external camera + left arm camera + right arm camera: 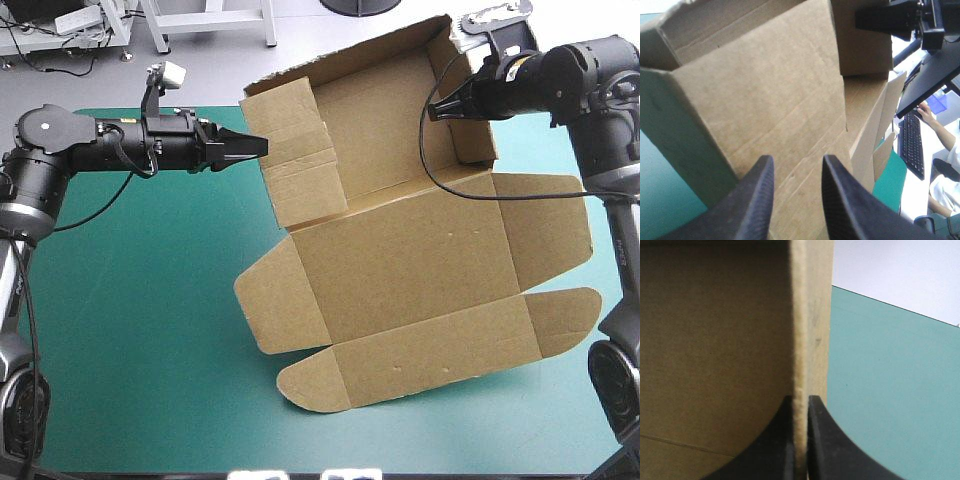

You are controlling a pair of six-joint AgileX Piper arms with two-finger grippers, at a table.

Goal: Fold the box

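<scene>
The box point(410, 260) lies right of the middle of the surface point(130, 330). Its long axis runs from the near edge toward the far edge, slanted slightly left. The near half is flat: the lid point(410, 250) with its front flap point(400, 365) pointing at the near edge. The far half is a tray with walls raised, and in the high view it overlaps the far edge. The right gripper point(437, 108) is clamped on the top rim of the right wall point(470, 120), with the board's edge pinched between its fingers. The left gripper point(258, 147) points at the outer face of the left wall point(290, 150), its fingers a narrow gap apart with nothing between them. Bare cover spreads wide to the left and near left of the box. On the right a rounded flap point(565, 315) reaches close to the surface's edge, and the front flap stops short of the near edge.
</scene>
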